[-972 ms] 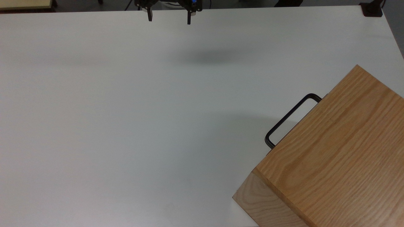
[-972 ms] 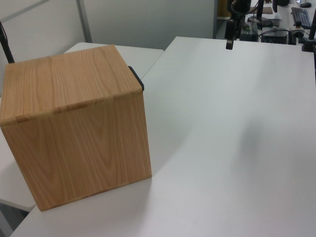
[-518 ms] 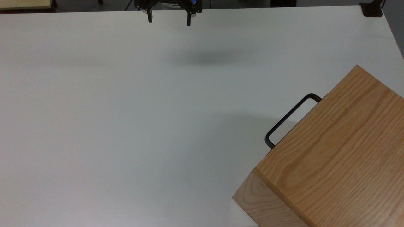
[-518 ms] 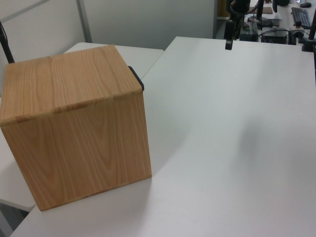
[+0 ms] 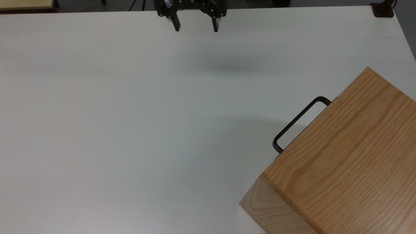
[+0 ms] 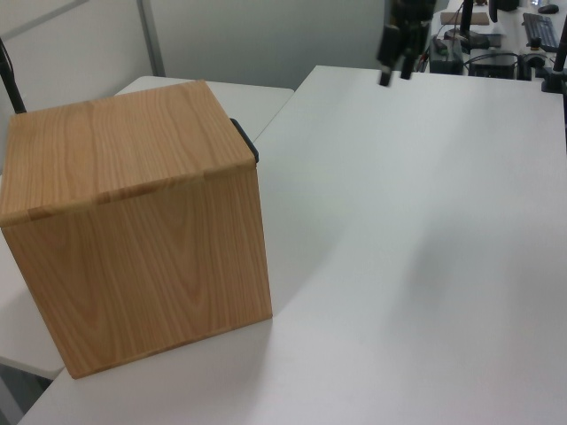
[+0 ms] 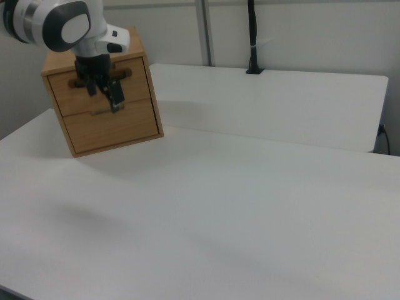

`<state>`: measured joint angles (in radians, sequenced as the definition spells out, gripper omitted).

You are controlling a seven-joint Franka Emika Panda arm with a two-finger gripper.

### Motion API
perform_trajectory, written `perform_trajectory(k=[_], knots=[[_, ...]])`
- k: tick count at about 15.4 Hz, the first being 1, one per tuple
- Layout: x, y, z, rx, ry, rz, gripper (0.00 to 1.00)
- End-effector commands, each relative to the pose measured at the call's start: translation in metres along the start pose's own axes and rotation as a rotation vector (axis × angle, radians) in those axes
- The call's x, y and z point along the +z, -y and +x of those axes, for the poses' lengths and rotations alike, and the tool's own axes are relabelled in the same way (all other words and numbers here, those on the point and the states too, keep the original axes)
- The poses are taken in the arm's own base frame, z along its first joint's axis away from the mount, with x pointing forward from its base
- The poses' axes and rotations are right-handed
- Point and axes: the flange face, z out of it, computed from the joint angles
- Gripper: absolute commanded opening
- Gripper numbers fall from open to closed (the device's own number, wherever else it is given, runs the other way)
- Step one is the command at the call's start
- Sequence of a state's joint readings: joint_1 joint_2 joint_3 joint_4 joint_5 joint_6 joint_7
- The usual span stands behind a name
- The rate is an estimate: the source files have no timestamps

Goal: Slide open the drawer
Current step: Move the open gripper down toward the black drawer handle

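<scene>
Your drawer sits shut, well apart from the pincer.
On the white table, the oak casing holds the drawer, handle at the top view's right; your gripper hovers empty, fingers spread.

White counter carries an oak-grain box casing at the top view's lower right (rotated off-square to the counter edges). Black post clamped at the counter's far edge in the right view.
</scene>
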<state>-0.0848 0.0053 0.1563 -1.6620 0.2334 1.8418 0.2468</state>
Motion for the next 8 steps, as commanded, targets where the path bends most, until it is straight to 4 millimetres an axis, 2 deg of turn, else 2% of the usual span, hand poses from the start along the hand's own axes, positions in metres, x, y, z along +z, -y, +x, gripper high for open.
perform_trajectory(k=[1, 2, 4, 7, 8], knots=[[0.005, 0.012, 0.032, 0.207, -0.116, 0.191, 1.0], [0.013, 0.019, 0.04, 0.254, -0.138, 0.215, 1.0], [0.027, 0.048, 0.056, 0.302, -0.192, 0.271, 1.0], [0.058, 0.094, 0.068, 0.35, -0.273, 0.353, 1.0], [0.068, 0.108, 0.07, 0.352, -0.301, 0.381, 0.96]])
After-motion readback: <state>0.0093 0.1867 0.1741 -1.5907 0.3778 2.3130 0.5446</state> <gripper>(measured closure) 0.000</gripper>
